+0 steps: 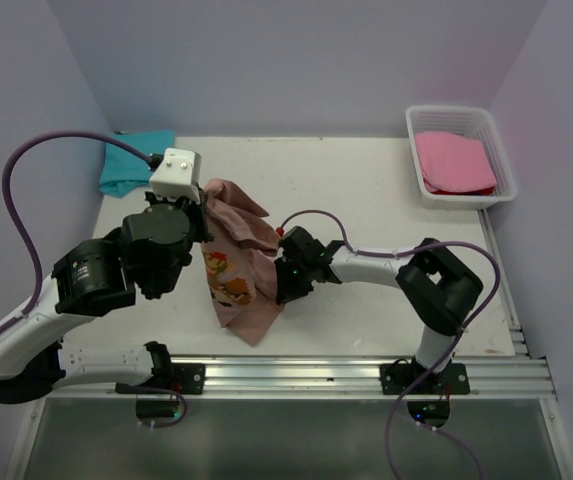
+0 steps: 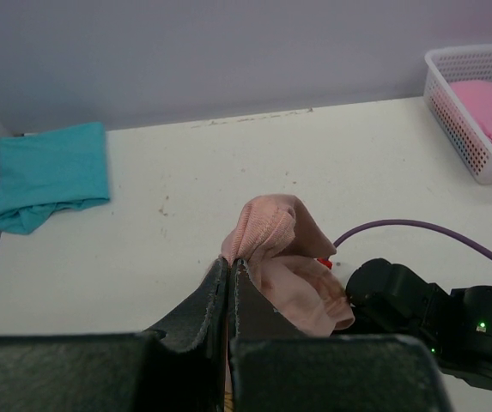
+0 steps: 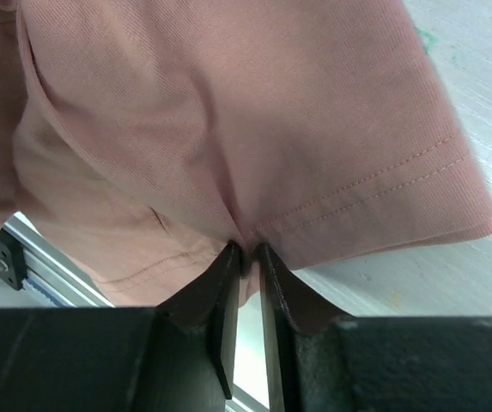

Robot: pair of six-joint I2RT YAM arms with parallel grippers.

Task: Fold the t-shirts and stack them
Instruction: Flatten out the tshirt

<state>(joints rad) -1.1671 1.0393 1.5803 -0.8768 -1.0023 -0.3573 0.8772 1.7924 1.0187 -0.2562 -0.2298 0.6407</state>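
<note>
Tabletop [image 1: 366,190]: white, carries everything.
Salmon shirt [image 1: 241,255]: well left of basket [image 1: 458,108], toward near edge. Lifted, hanging bunched between both arms, likely raised so it can be spread flat for folding.
Teal shirt [image 1: 131,165]: far left of basket, in back corner, already folded.
Pink shirt [image 1: 454,162]: inside basket.
Left fingers [image 2: 211,300]: clamped on top bunch of salmon shirt, bearing its weight.
Right fingers [image 3: 220,292]: narrow, pinching stitched hem, probably to draw that edge outward.

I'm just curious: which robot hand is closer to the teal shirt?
Left. The left hand pinches the salmon shirt just right of the teal shirt; the right hand grips it farther right.
</note>
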